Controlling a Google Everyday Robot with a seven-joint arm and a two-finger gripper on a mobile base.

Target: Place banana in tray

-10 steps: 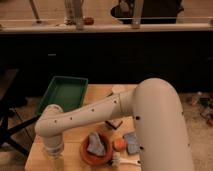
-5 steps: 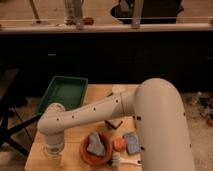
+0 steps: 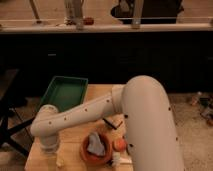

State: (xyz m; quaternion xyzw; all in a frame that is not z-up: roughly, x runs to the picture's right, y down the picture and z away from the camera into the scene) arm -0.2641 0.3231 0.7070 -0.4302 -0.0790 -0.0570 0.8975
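Note:
The green tray (image 3: 65,93) lies at the table's back left, with nothing in it that I can see. My white arm reaches from the right across the table to the front left. My gripper (image 3: 50,146) points down at the table's front-left part, in front of the tray. A small pale-yellow piece just right of the gripper, at the bottom edge of the view, looks like the banana (image 3: 60,161). Most of it is hidden or cut off by the frame.
An orange-brown bowl (image 3: 85,152) with a grey object in it stands at the front middle. A small round orange fruit (image 3: 119,145) lies to its right, by a white-handled brush (image 3: 116,160). A dark thin object (image 3: 110,123) lies behind the bowl. A dark counter runs behind the table.
The arm's wrist has shifted very slightly; the gripper stays low at the table's front left. Nothing else has moved.

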